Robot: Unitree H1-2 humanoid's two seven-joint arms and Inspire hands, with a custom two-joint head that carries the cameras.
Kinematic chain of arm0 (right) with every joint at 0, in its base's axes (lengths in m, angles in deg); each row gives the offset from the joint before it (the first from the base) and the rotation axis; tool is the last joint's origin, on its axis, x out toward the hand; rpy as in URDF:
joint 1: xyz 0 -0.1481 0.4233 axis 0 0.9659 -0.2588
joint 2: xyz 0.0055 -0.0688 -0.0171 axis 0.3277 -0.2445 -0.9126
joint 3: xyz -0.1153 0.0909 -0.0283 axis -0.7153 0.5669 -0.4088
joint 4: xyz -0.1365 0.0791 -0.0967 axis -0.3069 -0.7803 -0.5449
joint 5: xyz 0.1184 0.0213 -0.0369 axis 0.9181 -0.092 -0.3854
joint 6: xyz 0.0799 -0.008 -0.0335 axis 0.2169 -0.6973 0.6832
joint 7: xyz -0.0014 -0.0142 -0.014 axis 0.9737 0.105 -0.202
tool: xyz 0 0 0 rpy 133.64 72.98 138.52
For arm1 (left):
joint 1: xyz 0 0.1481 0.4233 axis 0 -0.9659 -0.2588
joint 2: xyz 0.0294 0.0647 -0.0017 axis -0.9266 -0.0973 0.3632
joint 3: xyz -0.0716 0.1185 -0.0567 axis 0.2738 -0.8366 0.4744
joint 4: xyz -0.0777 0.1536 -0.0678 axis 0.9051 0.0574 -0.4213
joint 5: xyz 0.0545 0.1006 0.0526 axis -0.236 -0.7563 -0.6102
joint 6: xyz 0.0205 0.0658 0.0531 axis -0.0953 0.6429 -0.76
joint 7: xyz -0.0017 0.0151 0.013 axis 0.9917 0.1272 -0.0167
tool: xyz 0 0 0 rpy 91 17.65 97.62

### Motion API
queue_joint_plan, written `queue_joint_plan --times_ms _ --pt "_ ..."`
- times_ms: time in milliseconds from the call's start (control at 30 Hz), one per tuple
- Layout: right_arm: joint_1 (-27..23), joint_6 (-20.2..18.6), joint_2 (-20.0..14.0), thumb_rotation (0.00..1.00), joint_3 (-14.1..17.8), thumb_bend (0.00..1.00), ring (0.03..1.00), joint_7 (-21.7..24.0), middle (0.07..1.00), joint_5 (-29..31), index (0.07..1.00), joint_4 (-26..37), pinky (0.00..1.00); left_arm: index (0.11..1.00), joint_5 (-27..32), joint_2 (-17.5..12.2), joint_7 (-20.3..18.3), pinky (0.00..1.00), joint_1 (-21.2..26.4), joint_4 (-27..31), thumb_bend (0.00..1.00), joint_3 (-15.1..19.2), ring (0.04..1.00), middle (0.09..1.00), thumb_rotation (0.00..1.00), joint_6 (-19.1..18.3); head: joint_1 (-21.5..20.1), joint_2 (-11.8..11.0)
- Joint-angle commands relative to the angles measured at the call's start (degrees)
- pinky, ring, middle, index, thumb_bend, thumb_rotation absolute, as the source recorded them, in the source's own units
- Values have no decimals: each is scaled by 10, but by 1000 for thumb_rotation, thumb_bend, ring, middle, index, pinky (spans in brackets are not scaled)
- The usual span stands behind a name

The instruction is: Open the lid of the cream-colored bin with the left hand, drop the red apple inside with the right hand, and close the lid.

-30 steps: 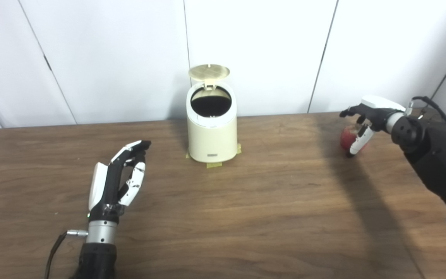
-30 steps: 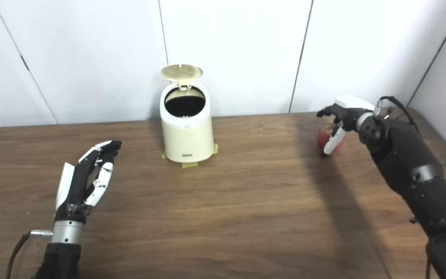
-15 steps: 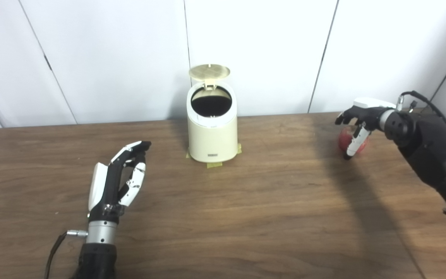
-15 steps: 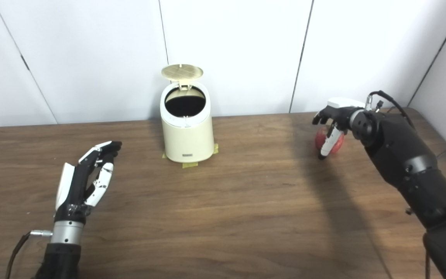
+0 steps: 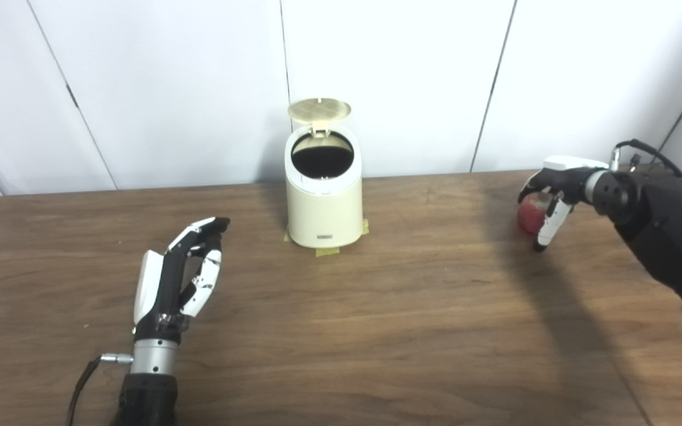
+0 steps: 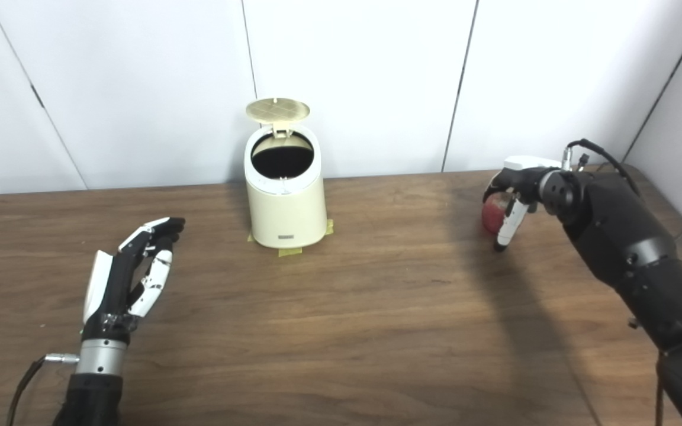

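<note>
Bin (image 5: pixel 324 198) upright near the table's (image 5: pixel 376 331) far edge, middle of the scene, standing on bits of yellow tape (image 5: pixel 327 251) that peek out at its base; lid (image 5: pixel 319 109) tipped up and back on its hinge, mouth open and dark inside.

Apple (image 5: pixel 531 214) on the wood far to the right, well apart from the bin, near the back edge; right hand (image 5: pixel 554 188) draped over it from above and from the right, dark fingers (image 6: pixel 496 181) curled down over the top and far side, black-tipped white thumb (image 5: pixel 548 222) reaching down the near side (touching or just beside the skin, cannot tell which); no visible lift off the table, shadow directly beneath; firm clamp or loose cage, cannot tell.

Left hand (image 5: pixel 176 277) low over the near-left part of the table, well apart from bin and apple, palm turned inward toward the middle, holding nothing; fingers (image 6: pixel 157 228) held loosely side by side, slightly bent, pointing away toward the wall; thumb (image 5: pixel 203 284) set apart from them.
</note>
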Motion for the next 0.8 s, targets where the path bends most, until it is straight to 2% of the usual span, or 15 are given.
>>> queue_joint_plan --times_ms 0,133,267,400,567,667,700,733,767 --pt "-27 -1 -23 155 5 921 780 -1 850 -8 765 8 607 754 0 0 6 646 6 19 189 3 737 757 791 11 0 0" --pt "-24 7 -29 171 -2 922 809 1 856 -12 753 16 636 753 1 -1 7 646 7 16 191 4 738 757 794 15 0 0" --pt "-20 9 -29 199 -5 932 792 1 858 -18 756 18 628 755 -5 -1 8 647 7 17 190 2 740 759 799 14 1 1" --pt "-18 18 -28 175 -13 877 857 -1 879 -25 758 14 721 757 -2 1 6 650 6 20 188 3 741 761 797 10 3 2" --pt "-19 41 -29 173 -25 858 800 -10 857 -39 752 3 642 755 0 2 5 650 5 22 194 3 739 759 786 10 3 2" --pt "-7 48 -28 136 -22 866 788 -47 832 -56 713 16 613 757 -3 2 3 650 4 25 190 2 741 761 780 6 4 3" --pt "-1 39 -23 66 -17 851 781 -73 805 -64 661 14 612 758 -3 2 3 650 4 26 188 2 741 762 780 5 4 3" --pt "4 35 -15 95 -10 689 716 -109 746 -70 578 2 579 757 -2 3 4 650 4 26 187 3 741 761 779 5 4 3" --pt "9 34 -7 39 -3 593 593 -147 603 -76 523 -6 488 757 0 3 4 651 4 25 188 3 741 762 778 6 3 4"
